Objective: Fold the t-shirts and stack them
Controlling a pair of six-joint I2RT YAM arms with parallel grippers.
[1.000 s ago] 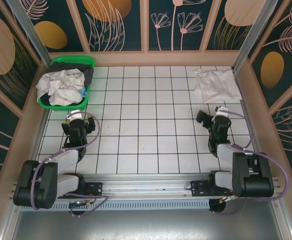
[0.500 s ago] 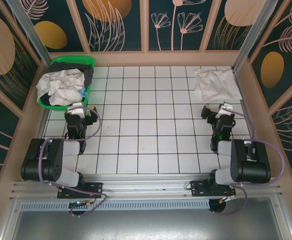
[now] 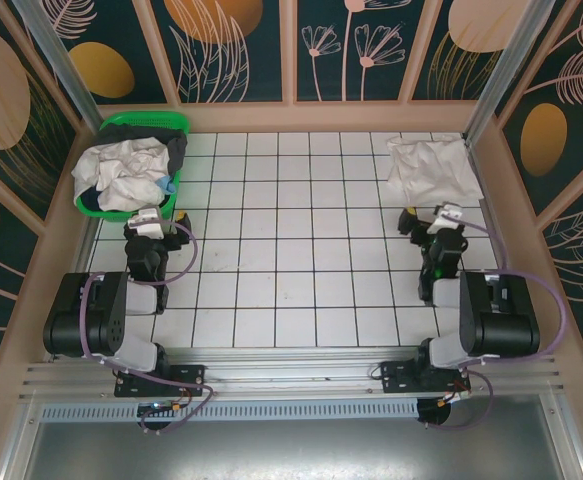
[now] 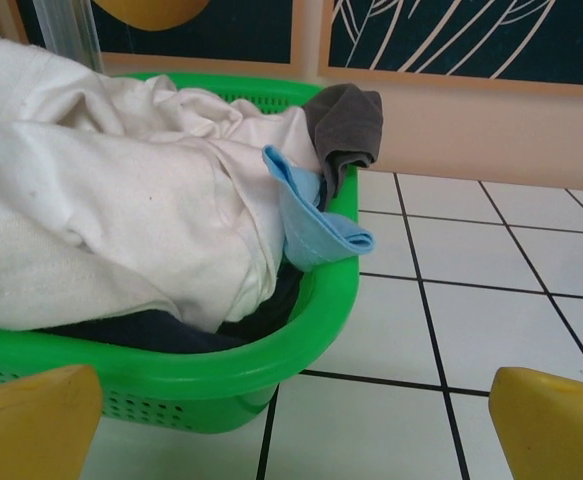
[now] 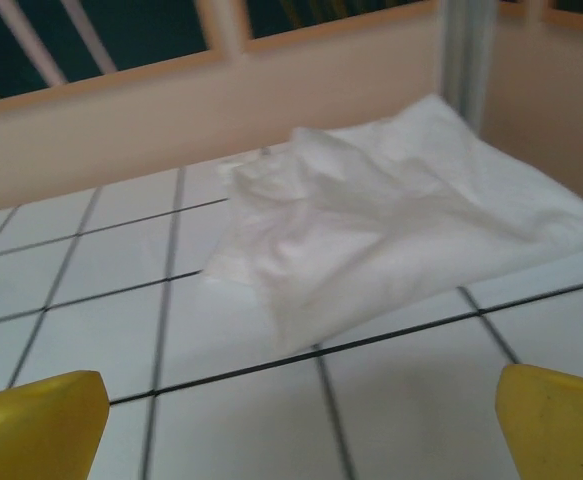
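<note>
"So, where was the left gripper (image 3: pixel 151 216) (image 4: pixel 291 425)?"

"Its fingers (image 4: pixel 31 420) were spread wide with nothing between them. The green basket (image 3: pixel 146 120) (image 4: pixel 301 340) sat just ahead of it and a little to its left. The crumpled white t-shirts (image 3: pixel 126 170) (image 4: pixel 101 220) were heaped inside. A light blue cloth (image 4: pixel 316 225) and a dark grey cloth (image 4: pixel 346 125) hung over the basket's right rim."

"And the right gripper (image 3: pixel 433 215) (image 5: pixel 291 410)?"

"Likewise spread and empty. A folded t-shirt (image 3: pixel 431 168) (image 5: pixel 391 230) lay flat on the tiles (image 5: pixel 411 400) ahead of it, apart from its fingertips."

"Which arm for the next shirt?"

"The left, I'd judge. The heap was near and ahead of it, and well apart from the right. It was too bunched to show a long axis."
</note>
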